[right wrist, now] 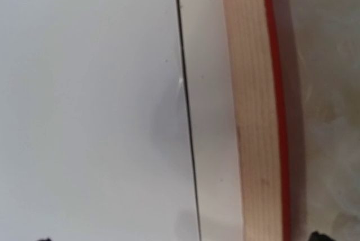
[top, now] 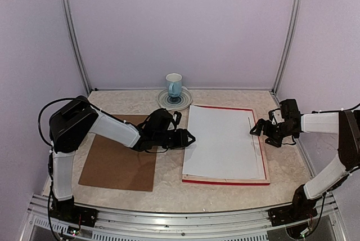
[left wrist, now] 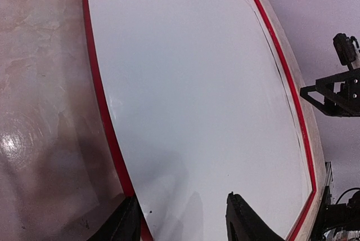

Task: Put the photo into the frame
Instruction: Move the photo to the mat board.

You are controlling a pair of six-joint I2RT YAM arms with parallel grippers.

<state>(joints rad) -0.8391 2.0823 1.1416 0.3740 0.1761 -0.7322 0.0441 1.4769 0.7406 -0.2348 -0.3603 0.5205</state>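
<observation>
The photo lay white side up on the back of the frame. It sat a little askew, its right edge short of the wooden rim, so a white strip showed beside it. It looked thin, light and glossy, likely to bend, slide or crease. I'd have nudged it by an edge or pinched a corner rather than pressed its middle. The frame seemed stiff and steady on the desk. The left gripper sat at the photo's left edge, jaws half apart, nothing visibly clamped. The right gripper stood wide and empty just beside the right edge. A brown board lay to the left, a mug behind.
</observation>
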